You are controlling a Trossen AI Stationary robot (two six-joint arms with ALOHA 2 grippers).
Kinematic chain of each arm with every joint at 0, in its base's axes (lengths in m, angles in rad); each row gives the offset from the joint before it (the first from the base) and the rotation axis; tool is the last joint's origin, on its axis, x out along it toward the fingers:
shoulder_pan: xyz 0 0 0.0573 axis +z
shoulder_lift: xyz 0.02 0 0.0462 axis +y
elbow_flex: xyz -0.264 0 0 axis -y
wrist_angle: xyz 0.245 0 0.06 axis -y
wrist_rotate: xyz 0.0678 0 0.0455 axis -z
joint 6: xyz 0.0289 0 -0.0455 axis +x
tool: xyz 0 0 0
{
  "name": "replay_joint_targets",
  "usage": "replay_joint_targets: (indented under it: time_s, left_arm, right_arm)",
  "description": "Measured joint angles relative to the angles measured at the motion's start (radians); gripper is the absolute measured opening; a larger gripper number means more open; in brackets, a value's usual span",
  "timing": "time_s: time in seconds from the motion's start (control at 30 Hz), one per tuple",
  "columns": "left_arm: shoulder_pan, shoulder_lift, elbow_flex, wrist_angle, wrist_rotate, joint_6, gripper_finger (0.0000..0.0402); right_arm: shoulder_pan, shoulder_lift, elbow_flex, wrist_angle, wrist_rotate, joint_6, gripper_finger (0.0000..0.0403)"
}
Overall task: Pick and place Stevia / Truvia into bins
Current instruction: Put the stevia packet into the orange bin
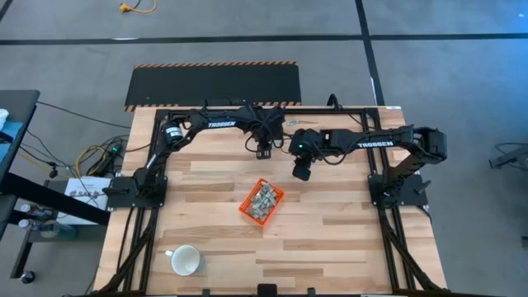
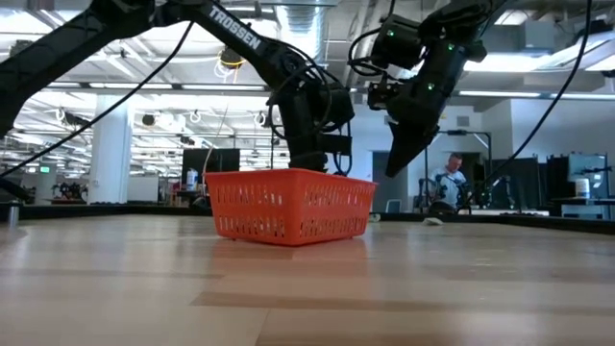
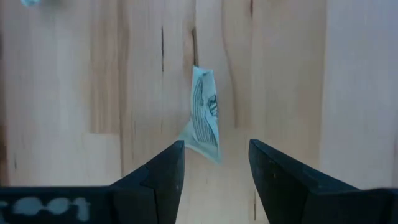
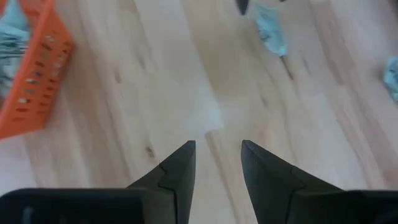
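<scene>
The orange bin (image 1: 261,203) sits mid-table, tilted on a diagonal, with several pale green and white sachets (image 1: 264,198) piled inside. My left gripper (image 1: 263,153) hovers beyond the bin's far side, open, its fingers on either side of one loose sachet (image 3: 205,115) lying on the wood. My right gripper (image 1: 302,172) is to the right of the left one, open and empty (image 4: 217,143), raised above the table (image 2: 402,159). From the right wrist, the bin (image 4: 31,81) and the same loose sachet (image 4: 270,28) show ahead.
A white mug (image 1: 186,261) stands near the table's near-left corner. Another sachet (image 4: 392,78) lies at the edge of the right wrist view, and one lies on the table (image 2: 434,221) behind the bin. A person (image 2: 448,181) is in the room behind.
</scene>
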Motion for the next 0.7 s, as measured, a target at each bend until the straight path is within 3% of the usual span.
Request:
replay_joint_targets:
  time_s: [0.7]
  left_arm:
    - [0.006,0.000,0.005,-0.014,0.016,0.014,0.0169]
  right_arm:
    - [-0.119,-0.235,0.000,-0.014,0.003,-0.024,0.0123]
